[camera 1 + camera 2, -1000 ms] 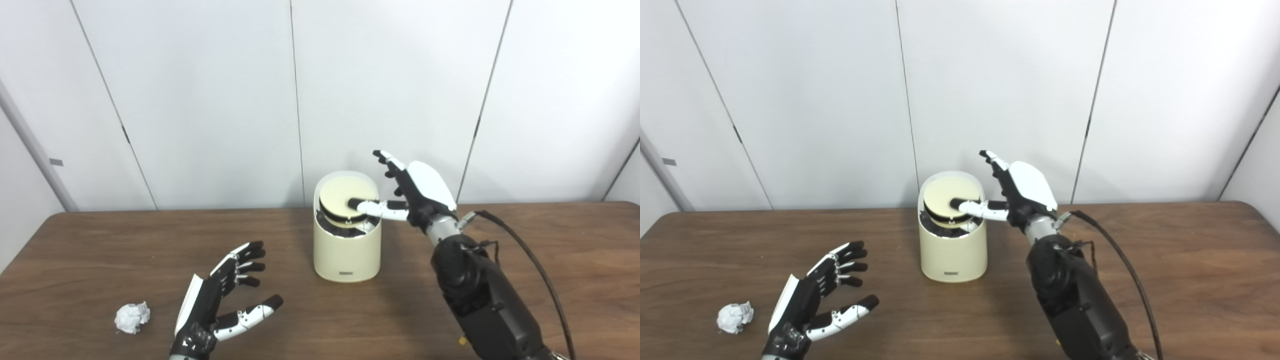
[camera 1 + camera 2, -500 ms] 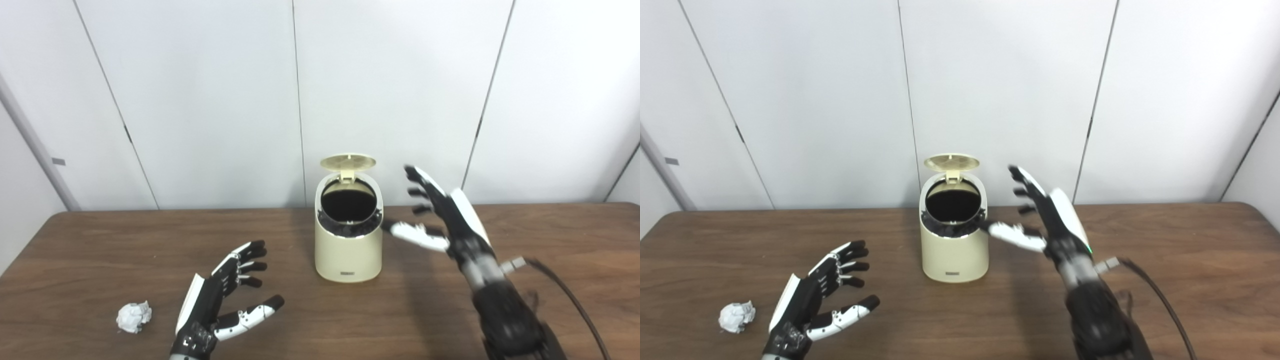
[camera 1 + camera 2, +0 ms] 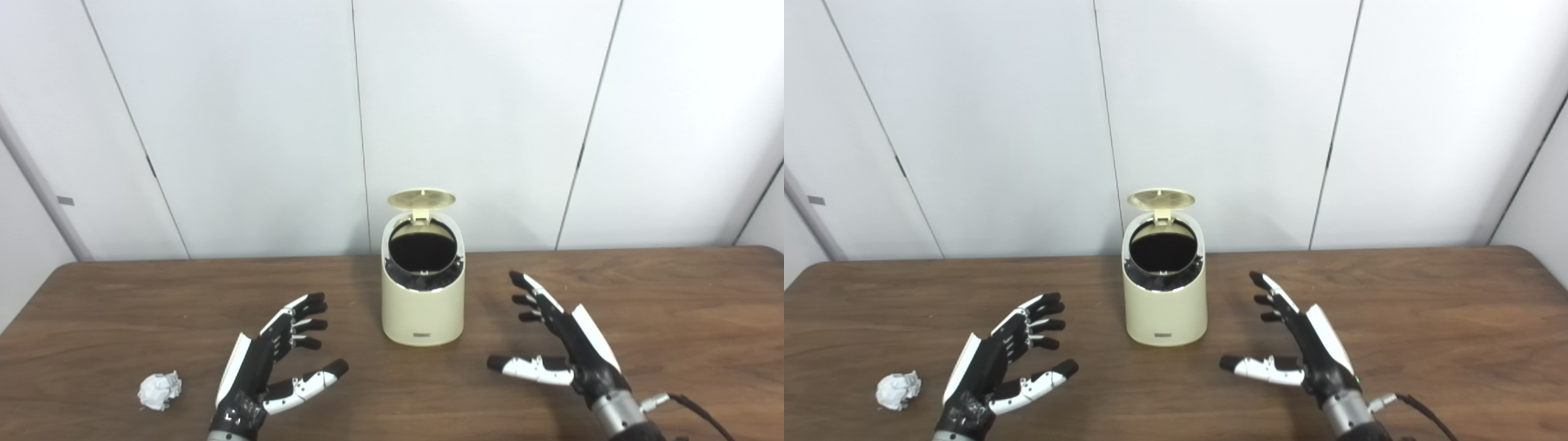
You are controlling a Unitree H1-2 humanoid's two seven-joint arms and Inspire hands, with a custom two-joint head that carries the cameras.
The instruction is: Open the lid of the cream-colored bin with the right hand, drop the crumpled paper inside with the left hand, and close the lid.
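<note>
Brown table [image 3: 674, 294]. Cream bin [image 3: 422, 309] mid-table toward the wall; lid [image 3: 422, 198] hinged up, dark mouth exposed. Right hand [image 3: 566, 346] low, right of bin, fingers spread, holding nothing. Left hand [image 3: 269, 361] likewise spread, empty, left of bin. Crumpled paper [image 3: 159, 390] on table, near left hand's outer side, untouched.

So the cream bin [image 3: 1165, 306] sits mid-table [image 3: 1427, 318] with its lid [image 3: 1160, 199] flipped up, dark inside. Both hands are empty with fingers spread: left hand [image 3: 995, 364] near the crumpled paper [image 3: 898, 389], right hand [image 3: 1304, 355] right of the bin.
</note>
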